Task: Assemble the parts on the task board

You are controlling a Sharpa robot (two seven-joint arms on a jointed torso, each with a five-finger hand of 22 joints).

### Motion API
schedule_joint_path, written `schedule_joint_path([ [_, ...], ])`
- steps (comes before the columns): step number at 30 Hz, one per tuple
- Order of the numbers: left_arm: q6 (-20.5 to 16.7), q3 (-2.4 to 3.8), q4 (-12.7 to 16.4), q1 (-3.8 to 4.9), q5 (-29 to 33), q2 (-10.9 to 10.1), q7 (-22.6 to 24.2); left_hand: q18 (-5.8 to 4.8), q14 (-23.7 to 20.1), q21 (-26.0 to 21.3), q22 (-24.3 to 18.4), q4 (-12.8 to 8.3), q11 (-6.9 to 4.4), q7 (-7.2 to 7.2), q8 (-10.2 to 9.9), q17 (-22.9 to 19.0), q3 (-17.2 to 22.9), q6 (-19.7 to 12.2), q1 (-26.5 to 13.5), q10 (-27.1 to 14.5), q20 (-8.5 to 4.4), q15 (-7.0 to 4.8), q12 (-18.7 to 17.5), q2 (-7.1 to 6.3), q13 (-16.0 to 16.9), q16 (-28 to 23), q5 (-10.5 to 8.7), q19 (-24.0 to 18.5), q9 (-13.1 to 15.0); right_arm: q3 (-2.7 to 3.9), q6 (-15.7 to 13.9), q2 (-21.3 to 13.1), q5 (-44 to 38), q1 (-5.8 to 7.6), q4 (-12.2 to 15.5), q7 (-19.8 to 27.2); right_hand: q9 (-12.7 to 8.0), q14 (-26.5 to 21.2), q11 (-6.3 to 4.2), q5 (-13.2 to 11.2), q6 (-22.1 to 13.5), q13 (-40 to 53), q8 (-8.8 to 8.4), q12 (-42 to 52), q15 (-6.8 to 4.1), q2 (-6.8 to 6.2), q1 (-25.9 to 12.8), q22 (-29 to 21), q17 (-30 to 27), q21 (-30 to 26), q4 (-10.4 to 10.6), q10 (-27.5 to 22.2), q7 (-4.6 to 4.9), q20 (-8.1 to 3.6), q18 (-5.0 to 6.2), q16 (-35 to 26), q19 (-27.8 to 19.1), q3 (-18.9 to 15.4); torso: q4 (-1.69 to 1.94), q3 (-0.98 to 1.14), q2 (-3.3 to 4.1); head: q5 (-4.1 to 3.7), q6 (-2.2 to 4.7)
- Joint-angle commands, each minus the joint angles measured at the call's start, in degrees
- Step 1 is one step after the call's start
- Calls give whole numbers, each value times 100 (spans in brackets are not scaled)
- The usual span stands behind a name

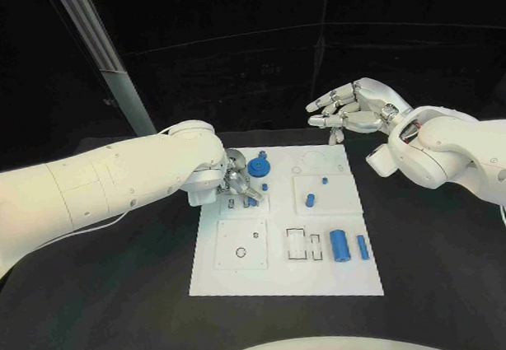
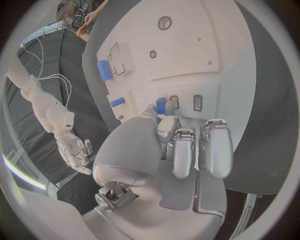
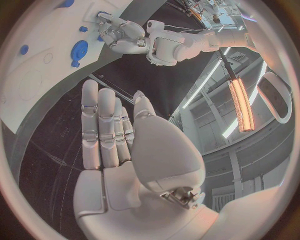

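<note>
The white task board (image 1: 246,279) lies in the middle of the black table. My left hand (image 1: 237,181) hovers low over its far left corner, beside a blue gear (image 1: 260,168). In the left wrist view, the thumb and a finger of this hand (image 2: 181,145) pinch a small blue part (image 2: 160,105) next to two rectangular slots (image 2: 197,102). My right hand (image 1: 352,108) is raised beyond the board's far right corner, fingers apart, holding nothing. The right wrist view shows its fingers (image 3: 103,125) straight and bare.
On the board lie a blue cylinder (image 1: 342,246) and a thin blue bar (image 1: 362,246) at the near right, and a short blue peg (image 1: 310,199) in the middle. A grey post (image 1: 106,64) stands at the far left.
</note>
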Motion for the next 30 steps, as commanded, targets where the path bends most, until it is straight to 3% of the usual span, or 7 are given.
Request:
schedule_joint_path([
  [1, -197, -5, 55, -7, -32, -50, 92, -49, 604, 1, 41, -960, 16, 16, 11, 1509, 1284, 23, -221, 39, 23, 35, 33, -261, 50, 18, 3, 19, 53, 3, 41, 11, -9, 11, -7, 31, 6, -48, 2, 27, -44, -9, 21, 27, -3, 1, 33, 8, 0, 25, -12, -23, -11, 2, 21, 20, -49, -16, 6, 1, -4, 3, -3],
  [2, -253, -5, 77, -7, -11, -73, 95, -49, 604, 1, 41, -960, 16, 16, 11, 1509, 1284, 23, -221, 39, 23, 35, 33, -261, 50, 18, 3, 19, 53, 3, 44, 14, -9, 10, -12, 32, 6, -50, 3, 16, -45, -13, 24, 29, -3, 0, 30, 10, -2, 26, -10, -24, -11, 2, 21, 20, -51, -18, 3, 2, -2, 4, 2],
  [5, -445, -5, 163, -7, 32, -156, 101, -49, 604, 6, 66, -1057, 25, 8, 83, 1509, 2222, 30, -661, 87, 24, 44, 66, -591, 84, 18, -19, 27, 209, 3, 51, 23, -9, 10, -28, 34, 6, -50, 3, 15, -45, -13, 25, 29, -3, 0, 29, 10, -3, 26, -9, -24, -11, 2, 21, 20, -52, -18, 7, 1, -1, 7, 16],
  [7, -573, -5, 229, -7, 47, -218, 105, -50, 604, 8, 72, -1091, 27, 7, 103, 1509, 2376, 29, -746, 98, 24, 43, 75, -642, 93, 18, -24, 30, 245, 3, 54, 29, -9, 10, -40, 37, 6, -53, 4, -3, -47, -20, 29, 32, -1, 1, 25, 13, -3, 29, -4, -26, -10, 2, 20, 22, -55, -21, 13, 4, -4, 13, 14],
  [15, -961, -8, 459, -17, 65, -419, 128, -55, 604, 14, 94, -1217, 27, 5, 158, 1509, 2771, 22, -962, 121, 26, 33, 90, -752, 106, 18, -37, 39, 352, 2, 71, 49, -9, 9, -74, 49, 5, -65, 12, -188, -64, -59, 60, 73, 6, 22, -34, 30, -9, 44, 46, -26, -6, 9, 19, 38, -75, -47, 15, 4, 2, 59, 12],
  [21, -1105, -11, 524, -46, 41, -479, 153, -55, 604, 15, 98, -1238, 26, 3, 167, 1509, 2814, 24, -983, 118, 26, 33, 83, -770, 97, 18, -39, 40, 366, 2, 76, 47, -9, 8, -85, 53, 5, -67, 14, -197, -67, -65, 65, 80, 8, 27, -51, 33, -10, 46, 59, -28, -4, 10, 19, 41, -78, -54, 30, 1, 4, 64, 19],
  [30, -1131, -12, 555, -131, -275, -493, 134, -54, 604, 11, 92, -1256, 25, 3, 172, 1509, 2852, 20, -996, 110, 25, 32, 69, -780, 80, 18, -40, 38, 378, 1, 80, 48, -9, 7, -97, 62, 5, -68, 15, -199, -70, -68, 68, 85, 9, 31, -60, 34, -10, 47, 67, -29, -3, 11, 19, 42, -80, -57, 12, 2, 6, 82, 4],
])
